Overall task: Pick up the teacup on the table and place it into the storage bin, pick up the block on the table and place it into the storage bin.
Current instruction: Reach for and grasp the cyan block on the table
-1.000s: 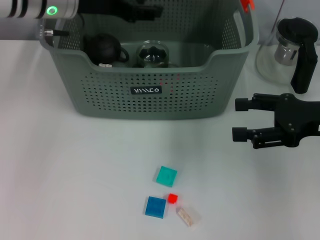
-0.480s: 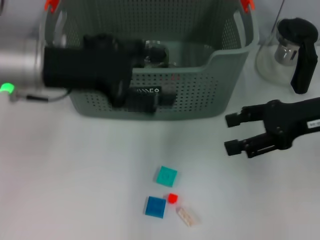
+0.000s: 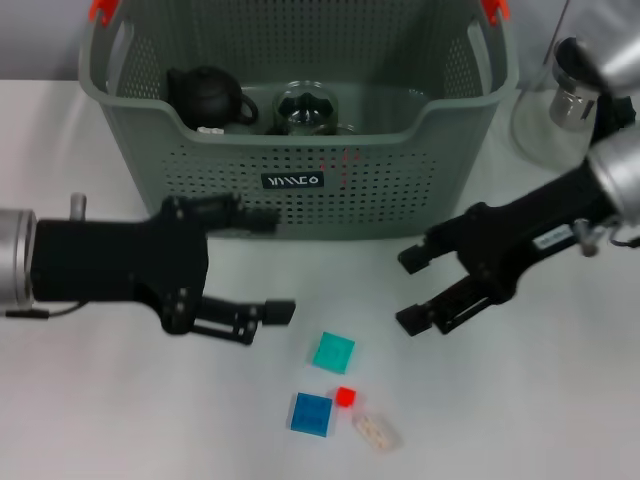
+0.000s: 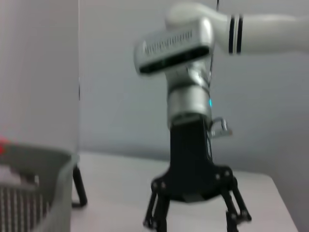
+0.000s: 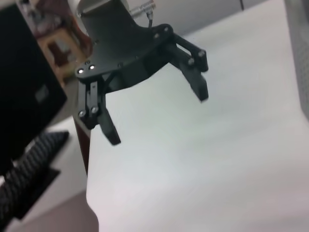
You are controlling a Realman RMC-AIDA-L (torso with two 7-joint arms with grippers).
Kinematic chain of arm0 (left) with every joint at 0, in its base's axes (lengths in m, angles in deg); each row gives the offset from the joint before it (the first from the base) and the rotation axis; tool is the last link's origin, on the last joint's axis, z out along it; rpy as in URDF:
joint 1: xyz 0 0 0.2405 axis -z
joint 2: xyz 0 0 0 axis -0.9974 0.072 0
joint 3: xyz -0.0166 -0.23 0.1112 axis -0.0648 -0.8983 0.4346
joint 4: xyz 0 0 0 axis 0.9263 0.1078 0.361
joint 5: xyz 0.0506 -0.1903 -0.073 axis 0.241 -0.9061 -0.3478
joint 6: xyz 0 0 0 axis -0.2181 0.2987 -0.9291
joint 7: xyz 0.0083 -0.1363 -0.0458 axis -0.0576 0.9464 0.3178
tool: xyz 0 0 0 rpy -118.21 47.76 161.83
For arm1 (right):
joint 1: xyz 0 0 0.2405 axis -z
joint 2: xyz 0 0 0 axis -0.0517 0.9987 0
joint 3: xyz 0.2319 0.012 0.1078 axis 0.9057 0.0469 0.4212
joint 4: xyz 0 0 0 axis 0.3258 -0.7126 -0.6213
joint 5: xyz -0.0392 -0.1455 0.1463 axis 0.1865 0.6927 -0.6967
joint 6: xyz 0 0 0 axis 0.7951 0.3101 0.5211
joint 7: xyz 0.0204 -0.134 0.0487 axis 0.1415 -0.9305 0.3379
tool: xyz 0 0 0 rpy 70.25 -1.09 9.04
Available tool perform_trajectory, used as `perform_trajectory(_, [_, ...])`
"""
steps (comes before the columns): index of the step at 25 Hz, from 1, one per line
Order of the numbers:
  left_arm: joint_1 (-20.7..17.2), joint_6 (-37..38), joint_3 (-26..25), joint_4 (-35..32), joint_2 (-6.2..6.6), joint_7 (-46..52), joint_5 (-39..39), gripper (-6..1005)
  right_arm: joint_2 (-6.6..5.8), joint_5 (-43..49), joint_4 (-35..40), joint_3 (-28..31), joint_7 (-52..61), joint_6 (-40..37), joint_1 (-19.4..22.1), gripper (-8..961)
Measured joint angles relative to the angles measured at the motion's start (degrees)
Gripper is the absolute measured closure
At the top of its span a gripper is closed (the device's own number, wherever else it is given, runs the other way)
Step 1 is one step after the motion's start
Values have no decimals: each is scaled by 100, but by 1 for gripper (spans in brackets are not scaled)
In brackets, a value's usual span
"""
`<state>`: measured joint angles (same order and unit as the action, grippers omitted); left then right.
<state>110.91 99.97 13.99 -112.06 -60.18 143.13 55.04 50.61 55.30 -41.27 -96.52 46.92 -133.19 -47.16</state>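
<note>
Reaching in from both sides, the two hands are hanging low over the white table [image 3: 110,420], just in front of the storage bin [image 3: 400,200]. The left hand [image 3: 268,265] has its fingers spread wide apart and is holding nothing. The right hand [image 3: 408,288] is spread apart too, and empty. The blocks are lying in a small bunch between them, nearer the robot. The teal block [image 3: 333,352] is the nearest one, sitting just below and between both hands. The blue block [image 3: 312,414], the tiny red block [image 3: 345,396] and the pale block [image 3: 376,433] are lying a little farther off. Both hands look about equally close to the teal block, I think. A dark teapot [image 3: 208,96] is already sitting inside the bin.
</note>
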Motion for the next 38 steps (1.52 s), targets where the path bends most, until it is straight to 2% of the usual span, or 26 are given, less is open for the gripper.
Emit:
perform_trajectory(5, [-19,-117,-201,131,-1,32,596,48,200,323,22,-488,189,260,-372,12])
perform_trajectory(9, [-103,-146,-489,194,4,14,699,48,401,489,29,-970,379,620,-564,11])
perform_trajectory(12, [-146,-146,-674,212,7,0,698,48,472,513,5,-1482,624,1009,-657,11])
perform_trajectory(19, [-167,-137,-867,224,29,-111,942,47,511,464,-25,-2473,1351,1921,-707,11])
perform_trajectory(29, [-99,-146,-834,236,33,-169,1038,47,529,-59,-234,-3798,1923,2811,-761,12])
perform_trajectory(38, [-101,-152,-858,236,33,-231,1050,48,533,-472,-472,-4366,1985,3417,-749,14])
